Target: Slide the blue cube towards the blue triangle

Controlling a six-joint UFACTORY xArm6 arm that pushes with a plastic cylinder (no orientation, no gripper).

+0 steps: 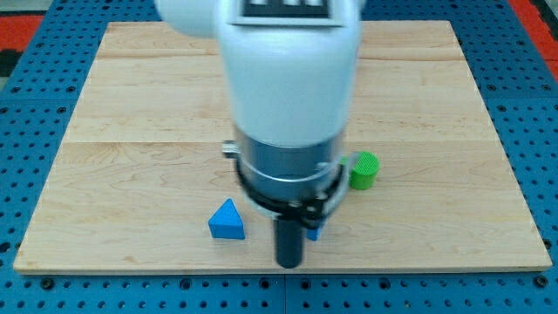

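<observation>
The blue triangle (227, 221) lies on the wooden board (131, 105) near the view's bottom, left of centre. The blue cube (313, 232) is almost wholly hidden behind my rod; only a small blue sliver shows at the rod's right side. My tip (289, 262) is at the view's bottom centre, right of the blue triangle and touching or just left of the blue cube. The arm's white and grey body covers the board's middle.
A green cylinder (364, 170) stands to the right of the arm, above and right of the blue cube. The board's bottom edge runs just below my tip. A blue perforated table surrounds the board.
</observation>
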